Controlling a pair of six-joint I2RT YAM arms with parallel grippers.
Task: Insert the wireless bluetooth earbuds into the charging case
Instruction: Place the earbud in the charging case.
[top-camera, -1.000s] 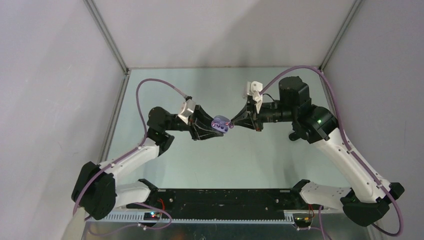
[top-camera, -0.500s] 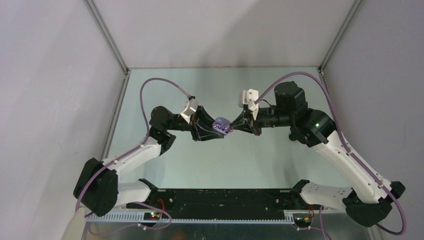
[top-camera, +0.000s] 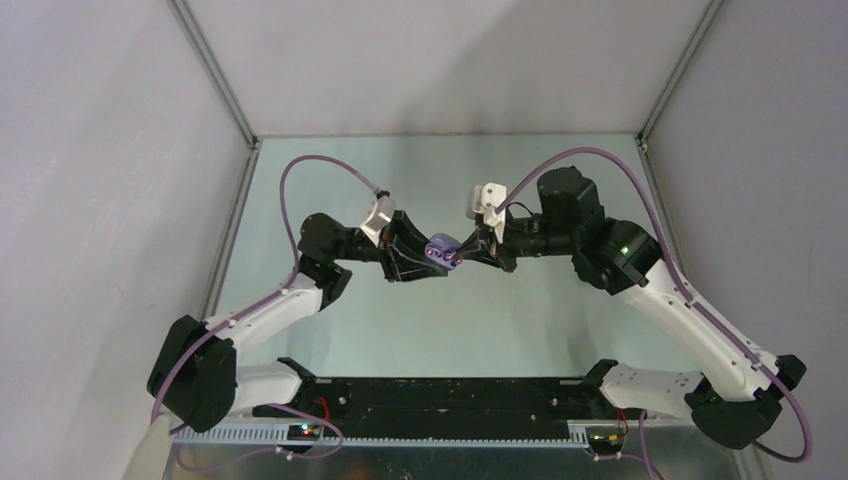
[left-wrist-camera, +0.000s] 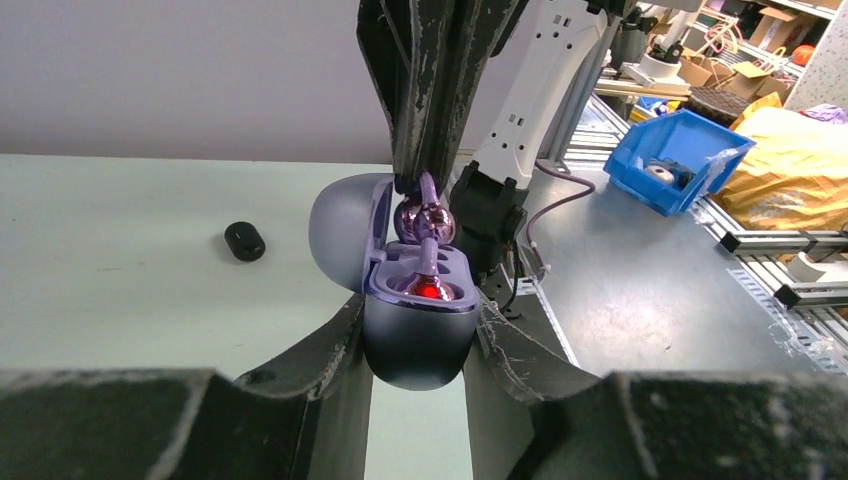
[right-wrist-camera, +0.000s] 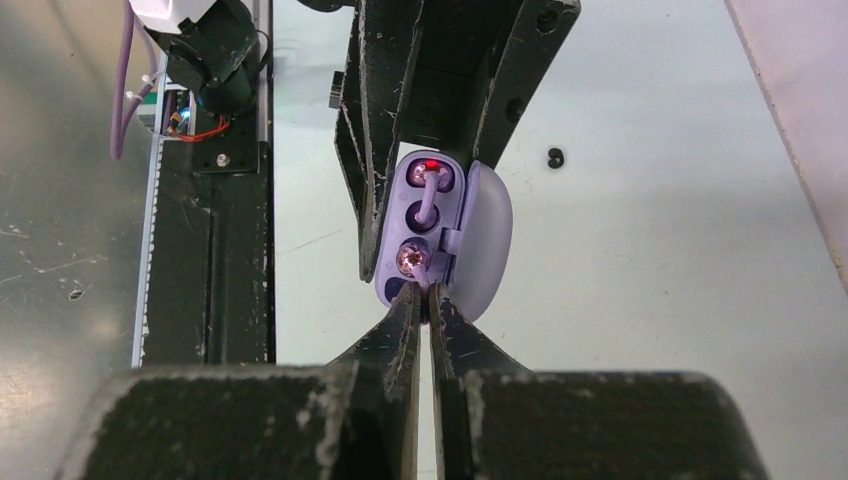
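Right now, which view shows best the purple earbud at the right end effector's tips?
The left wrist view: the purple earbud shows large, side-on, at the open charging case. The right wrist view shows it end-on between that arm's fingertips. In the top view it is too small to tell.

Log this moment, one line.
left tool: holds open charging case | right tool: pinches purple earbud at case | black earbud: on table

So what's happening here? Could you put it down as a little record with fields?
left gripper: shut on pale purple oval charging case, lid open, held up
right gripper: shut on pale purple earbud, at one socket of the case
other socket: second pale purple earbud in it, red light glowing
green table: small black earbud lying loose
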